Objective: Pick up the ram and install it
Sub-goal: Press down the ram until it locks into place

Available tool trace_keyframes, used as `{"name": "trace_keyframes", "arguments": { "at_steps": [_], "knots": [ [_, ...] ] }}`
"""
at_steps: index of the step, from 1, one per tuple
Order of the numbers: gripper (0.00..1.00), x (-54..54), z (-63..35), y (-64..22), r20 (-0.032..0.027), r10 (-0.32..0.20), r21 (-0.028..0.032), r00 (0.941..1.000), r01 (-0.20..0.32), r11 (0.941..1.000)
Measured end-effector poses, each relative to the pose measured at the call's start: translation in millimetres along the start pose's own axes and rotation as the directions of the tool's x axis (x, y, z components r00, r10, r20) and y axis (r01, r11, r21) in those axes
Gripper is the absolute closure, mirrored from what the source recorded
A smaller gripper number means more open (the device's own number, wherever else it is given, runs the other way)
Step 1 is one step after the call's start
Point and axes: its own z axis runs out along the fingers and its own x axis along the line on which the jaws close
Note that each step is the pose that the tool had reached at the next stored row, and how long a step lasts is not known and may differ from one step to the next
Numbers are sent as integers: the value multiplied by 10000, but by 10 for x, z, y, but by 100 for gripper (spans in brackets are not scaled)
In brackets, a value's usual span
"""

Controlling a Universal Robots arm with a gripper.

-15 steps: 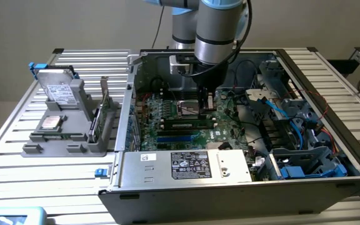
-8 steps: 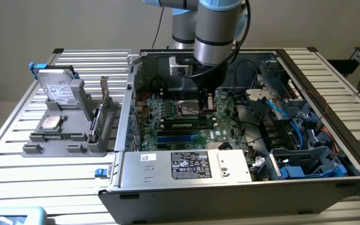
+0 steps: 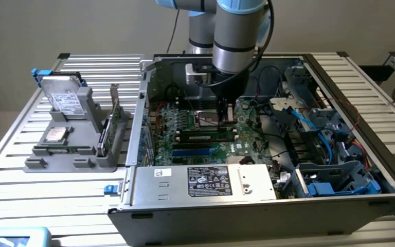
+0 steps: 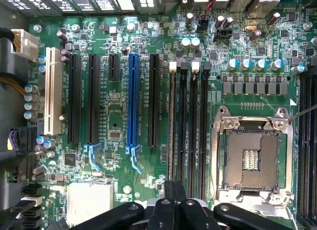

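— Slatted metal tabletop point(image 3: 60, 180), and an open computer case point(image 3: 252, 206) on it with its board facing up. Where is the ram?

— Going by the empty processor socket point(image 3: 208, 119): the ram point(image 3: 208, 137) lies just beside it, on the side toward the expansion slots. It is a green stick with black chips, running along a memory slot. It looks to be sitting in the slot, but I cannot tell whether it is latched.

— And the gripper point(image 3: 225, 118)?

— It hangs low over the board, right at the socket's edge, close to the ram but apart from it. In the wrist view its black tip point(image 4: 174, 202) sits beside the socket point(image 4: 251, 160), over the row of memory slots. The pincer is pressed together; I see nothing in it.

— How would that stick handle?

— My guess is light, stiff and thin, and easily damaged. It is best taken by its long bare edges or short ends, clear of chips and contacts. A skewed push could stress slot and board.
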Motion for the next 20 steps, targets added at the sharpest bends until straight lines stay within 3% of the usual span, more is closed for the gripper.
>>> {"name": "trace_keyframes", "arguments": {
  "at_steps": [14,17,20],
  "knots": [
    [89,-5,22,10,-14,-14,5,10000,14,10000],
    [89,2,-64,73,-24,-18,-11,10000,18,10000],
    [89,2,-70,201,-21,-19,-17,10000,19,10000]
  ]
}}
